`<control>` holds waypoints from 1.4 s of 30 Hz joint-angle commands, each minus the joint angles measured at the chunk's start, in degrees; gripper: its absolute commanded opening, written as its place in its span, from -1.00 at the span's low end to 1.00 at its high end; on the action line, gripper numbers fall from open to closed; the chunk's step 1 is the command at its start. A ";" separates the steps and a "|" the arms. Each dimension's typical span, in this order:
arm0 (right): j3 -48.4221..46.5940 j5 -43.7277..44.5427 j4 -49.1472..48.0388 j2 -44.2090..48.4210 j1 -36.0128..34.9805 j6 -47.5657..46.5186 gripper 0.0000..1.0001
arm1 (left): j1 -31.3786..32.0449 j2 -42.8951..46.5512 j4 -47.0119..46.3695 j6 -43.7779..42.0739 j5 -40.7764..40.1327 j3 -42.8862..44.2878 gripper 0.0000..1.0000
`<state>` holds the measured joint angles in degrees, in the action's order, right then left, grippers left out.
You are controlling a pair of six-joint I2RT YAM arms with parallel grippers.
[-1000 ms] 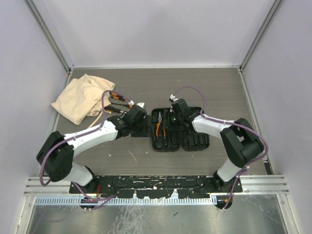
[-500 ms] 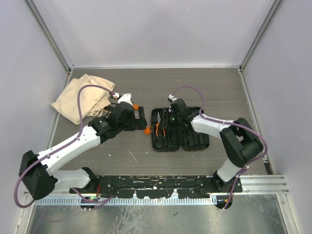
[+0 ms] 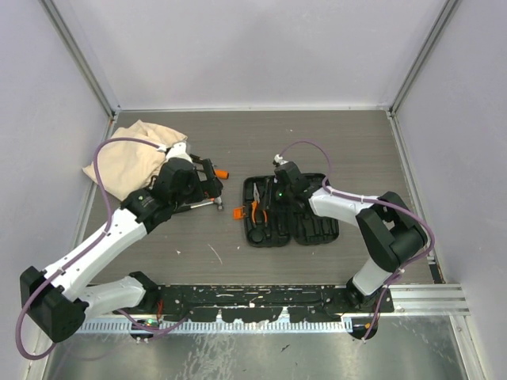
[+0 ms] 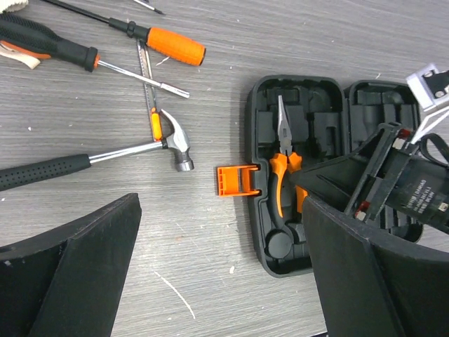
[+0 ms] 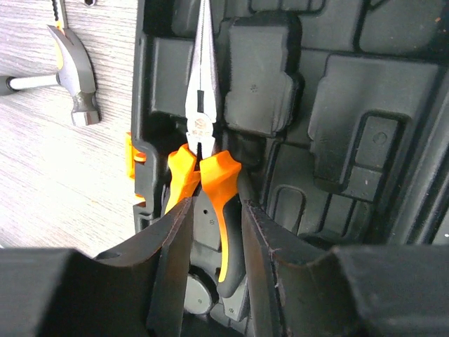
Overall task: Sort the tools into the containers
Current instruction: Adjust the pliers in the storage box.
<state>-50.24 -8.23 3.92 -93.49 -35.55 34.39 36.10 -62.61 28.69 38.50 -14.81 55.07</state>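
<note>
Orange-handled pliers (image 5: 203, 140) lie in a slot of the open black tool case (image 5: 337, 105); they also show in the top view (image 3: 255, 210). My right gripper (image 5: 216, 210) hovers low over the case, narrowly open, its fingers either side of one pliers handle. My left gripper (image 4: 217, 281) is wide open and empty above bare table. A claw hammer (image 4: 172, 140), an orange screwdriver (image 4: 172, 45), a black-handled screwdriver (image 4: 49, 45) and a thin small tool (image 4: 151, 84) lie loose left of the case (image 4: 309, 119).
A beige cloth bag (image 3: 131, 154) lies at the back left, beside the loose tools. The case's orange latch (image 4: 235, 180) sticks out on its left side. The case (image 3: 293, 226) sits mid-table. Walls enclose the table on three sides.
My left arm has swung back and to the left, away from the case's left edge, uncovering the hammer and latch. The right gripper has stayed over the pliers.
</note>
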 commanded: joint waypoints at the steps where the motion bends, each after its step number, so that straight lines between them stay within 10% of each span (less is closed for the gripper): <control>1: 0.40 1.05 -1.29 1.70 -0.95 3.89 -0.23 | -0.13 2.00 -2.40 -0.36 -0.93 0.72 0.96; 11: 1.19 2.04 -0.59 2.63 -2.62 7.90 -0.28 | -0.06 -0.88 -1.70 0.84 0.98 -0.60 0.97; 42: 2.37 1.81 -1.03 1.92 -3.14 9.69 -0.50 | 10.07 -21.56 -15.91 9.29 11.98 -9.02 -0.15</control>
<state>-48.34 -6.09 3.81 -92.49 -38.09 43.55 46.02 -83.57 17.15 46.41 -2.92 46.28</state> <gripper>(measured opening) 0.256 0.450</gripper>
